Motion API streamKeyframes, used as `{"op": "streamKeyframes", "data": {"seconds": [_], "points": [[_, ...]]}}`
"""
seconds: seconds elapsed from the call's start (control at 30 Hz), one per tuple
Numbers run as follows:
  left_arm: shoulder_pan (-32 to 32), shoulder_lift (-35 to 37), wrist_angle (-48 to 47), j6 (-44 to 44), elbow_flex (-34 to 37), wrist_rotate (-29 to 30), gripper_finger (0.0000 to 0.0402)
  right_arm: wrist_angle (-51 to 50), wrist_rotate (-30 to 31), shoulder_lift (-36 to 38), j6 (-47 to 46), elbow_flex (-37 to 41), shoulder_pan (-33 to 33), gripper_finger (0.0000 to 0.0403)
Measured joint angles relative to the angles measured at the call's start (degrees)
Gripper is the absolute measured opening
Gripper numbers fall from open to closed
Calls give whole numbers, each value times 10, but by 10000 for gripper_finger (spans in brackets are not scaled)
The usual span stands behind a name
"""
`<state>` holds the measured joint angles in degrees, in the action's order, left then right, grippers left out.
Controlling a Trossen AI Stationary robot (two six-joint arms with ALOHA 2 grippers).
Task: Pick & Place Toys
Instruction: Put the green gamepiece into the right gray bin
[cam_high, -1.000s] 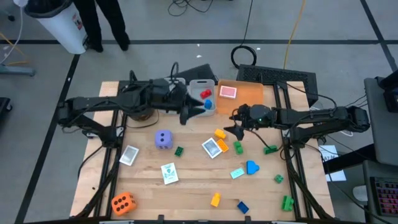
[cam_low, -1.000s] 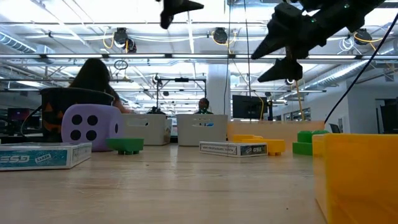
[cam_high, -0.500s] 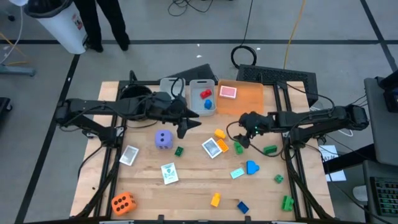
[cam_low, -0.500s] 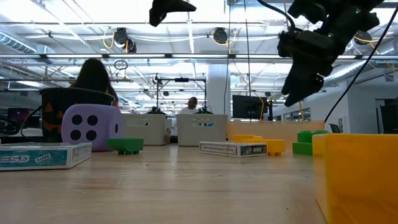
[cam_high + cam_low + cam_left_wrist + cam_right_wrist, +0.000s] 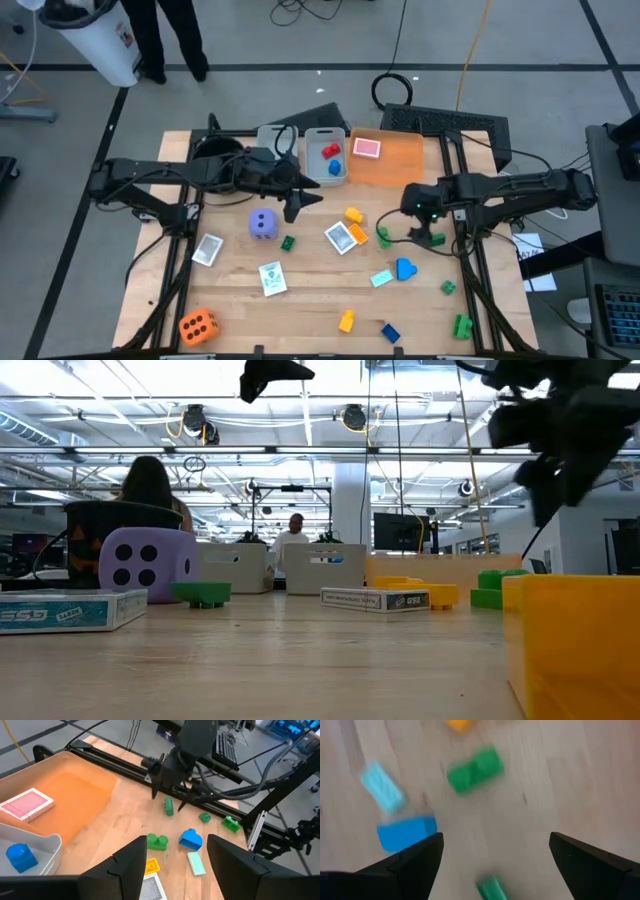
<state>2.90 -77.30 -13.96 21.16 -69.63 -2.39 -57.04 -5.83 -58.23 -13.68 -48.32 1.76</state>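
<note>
Toys lie scattered on the wooden table: a purple die (image 5: 263, 224), an orange die (image 5: 198, 325), picture cards (image 5: 343, 237), and yellow, green and blue bricks. My right gripper (image 5: 424, 230) hangs open, pointing steeply down, just above a small green brick (image 5: 433, 240). That brick shows at the edge of the right wrist view (image 5: 492, 887), with a double green brick (image 5: 475, 768) and a blue brick (image 5: 406, 832) farther off. My left gripper (image 5: 305, 205) hovers open and empty, high over the table's middle, near the purple die (image 5: 145, 563).
A grey bin (image 5: 325, 155) at the far edge holds a red and a blue brick. Beside it an orange tray (image 5: 405, 160) carries a red card (image 5: 367, 148). A second grey bin (image 5: 270, 135) and a dark basket (image 5: 215, 155) stand far left. People show beyond the table.
My right gripper has moved toward the table's right edge and tipped from nearly level to pointing steeply down, staying open, ending over the small green brick. My left gripper drew a little away from the grey bin toward the near edge, then held still.
</note>
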Motion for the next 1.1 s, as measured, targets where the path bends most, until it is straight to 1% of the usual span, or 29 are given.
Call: {"op": "streamKeyframes", "data": {"seconds": [0.13,0.2,0.3,0.43,0.57,0.67,0.77,0.93,1.1], "points": [[0,0,-1,-10,0,0,216,-78,-3,14,10,-9,-7,357],[0,0,-1,-10,0,0,216,-114,-3,16,20,-9,-22,357],[0,0,-4,-9,0,0,216,-137,-4,16,29,-9,-53,357],[-1,0,-14,-9,0,0,216,-119,13,16,37,-6,-90,357],[-1,0,-13,-12,0,0,216,-87,11,14,21,28,-113,357],[-1,0,-13,-14,0,0,216,-85,12,5,5,52,-126,357],[-1,0,-13,-21,0,0,216,-77,14,-1,-17,68,-130,357],[2,0,-13,-35,0,-1,216,-45,12,-4,-28,98,-132,357],[8,0,-13,-35,0,0,216,-48,14,-26,-55,109,-132,357]]}}
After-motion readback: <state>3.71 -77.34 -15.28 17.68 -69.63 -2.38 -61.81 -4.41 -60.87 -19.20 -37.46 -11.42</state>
